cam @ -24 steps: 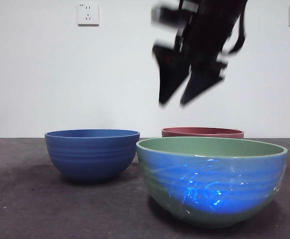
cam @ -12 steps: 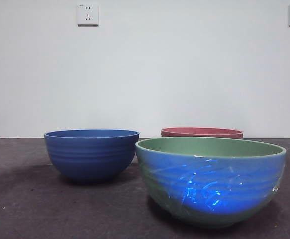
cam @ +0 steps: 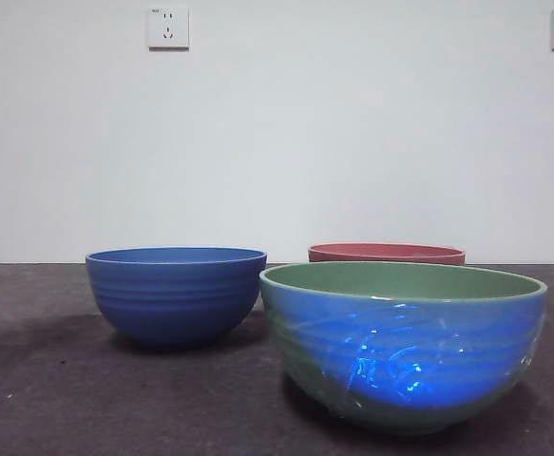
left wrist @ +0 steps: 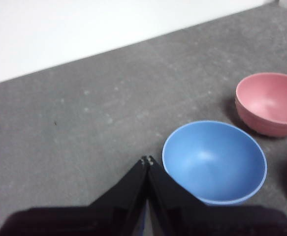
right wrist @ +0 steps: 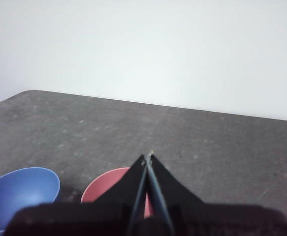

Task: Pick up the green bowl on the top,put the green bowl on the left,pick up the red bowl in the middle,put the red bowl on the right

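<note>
Green bowl point(cam: 403, 344): upright on the dark grey table point(cam: 48, 399), nearest the front camera, right of centre. Sage-green rim and inside; glossy ribbed wall with bright blue glare. It stands alone, not stacked, and hides the lower wall of the bowl behind it.

Red bowl point(cam: 387, 253): upright on the table, behind the green bowl; in the front view only its rim and upper wall show. The left wrist view shows it point(left wrist: 269, 104) empty, pinkish inside, standing near the blue bowl but apart from it.

Blue bowl point(cam: 176, 293): matte, solid blue, upright, left of the green bowl, which slightly overlaps it in the front view. Empty point(left wrist: 214, 161).

Left gripper point(left wrist: 146, 162): jaws pressed together, holding nothing, raised above the table well clear of the blue bowl.

Right gripper point(right wrist: 148, 158): jaws closed tip to tip, holding nothing, drawn back from the red bowl point(right wrist: 100, 189), which it partly covers in the right wrist view.

Two wall sockets point(cam: 167, 28) on the white wall.
</note>
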Tool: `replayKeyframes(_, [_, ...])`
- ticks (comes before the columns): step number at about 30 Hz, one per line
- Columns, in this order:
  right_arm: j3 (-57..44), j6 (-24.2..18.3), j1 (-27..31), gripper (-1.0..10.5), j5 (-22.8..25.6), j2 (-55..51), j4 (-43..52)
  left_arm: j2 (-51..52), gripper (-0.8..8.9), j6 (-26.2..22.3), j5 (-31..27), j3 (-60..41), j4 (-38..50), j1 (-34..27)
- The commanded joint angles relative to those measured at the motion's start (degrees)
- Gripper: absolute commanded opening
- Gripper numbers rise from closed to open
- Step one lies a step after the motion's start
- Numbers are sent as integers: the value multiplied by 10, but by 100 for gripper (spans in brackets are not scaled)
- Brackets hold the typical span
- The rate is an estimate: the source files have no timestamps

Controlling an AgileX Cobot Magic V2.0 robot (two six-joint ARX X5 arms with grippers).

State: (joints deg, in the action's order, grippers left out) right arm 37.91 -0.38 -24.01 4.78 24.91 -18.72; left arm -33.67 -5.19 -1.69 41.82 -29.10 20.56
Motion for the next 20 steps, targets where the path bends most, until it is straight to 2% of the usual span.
replayKeyframes(1, [-3,9,0,-16,1,2,0,-2,-3,9,3,-2,-16,-3])
replayKeyframes(14, [-3,9,0,-16,2,4,-14,-7,-3,9,2,-2,-33,-3])
replayKeyframes(17, [-3,9,0,-16,1,4,-14,19,-3,-18,-43,-2,-49,-11])
replayKeyframes(20, [-3,9,0,-16,1,4,-15,69,-3,-20,-40,-3,-52,-16])
